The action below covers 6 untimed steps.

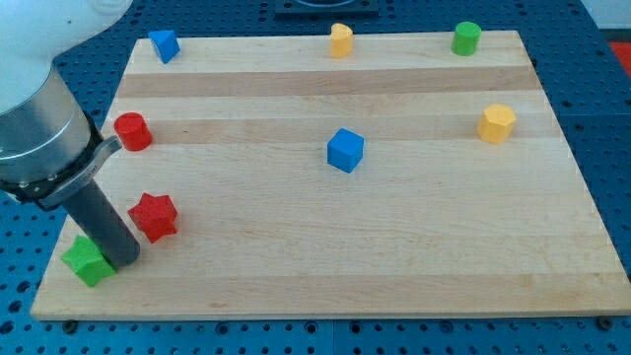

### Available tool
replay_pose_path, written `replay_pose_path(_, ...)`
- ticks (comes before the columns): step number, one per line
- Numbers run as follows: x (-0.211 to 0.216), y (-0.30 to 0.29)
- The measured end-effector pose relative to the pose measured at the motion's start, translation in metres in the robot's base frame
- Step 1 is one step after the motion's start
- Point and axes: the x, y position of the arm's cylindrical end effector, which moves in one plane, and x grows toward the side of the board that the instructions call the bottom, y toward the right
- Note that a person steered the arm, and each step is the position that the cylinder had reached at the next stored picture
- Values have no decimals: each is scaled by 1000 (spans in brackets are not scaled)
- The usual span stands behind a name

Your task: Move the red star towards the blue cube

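Pale wooden worktop (pixel 394 286) on a blue perforated base, eight small blocks scattered on it. Red star-shaped block (pixel 153 216) sits near the worktop's left edge, toward the bottom-left corner. Blue cube block (pixel 345 150), the target, sits about mid-worktop, well apart from the star, up and to the view's right of it. My tip (pixel 122 262), lower end of a dark straight rod, rests just beside the star on its lower-left side, between the star and a green star-like block (pixel 88 262) at the bottom-left corner; whether it touches either block can't be told. That placement makes sense: the tip is behind the star on the side away from the cube, so a push up and right would likely drive the star toward it. The end effector is a plain rod with nothing to spread or pinch, so no open/closed state applies. Path between star and cube looks free of blocks. Other blocks sit out of the way: red cylinder (pixel 131 131) at the left edge above the star, second blue block (pixel 164 44) at the top-left corner, yellow block (pixel 341 39) mid top edge, green cylinder (pixel 465 37) near the top-right corner, yellow hexagonal block (pixel 497 123) toward the right edge. Task judged not yet begun or barely begun.
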Motion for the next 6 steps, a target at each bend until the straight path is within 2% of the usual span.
replay_pose_path(1,-3,0)
replay_pose_path(3,-73,10)
replay_pose_path(5,-154,77)
replay_pose_path(6,-181,142)
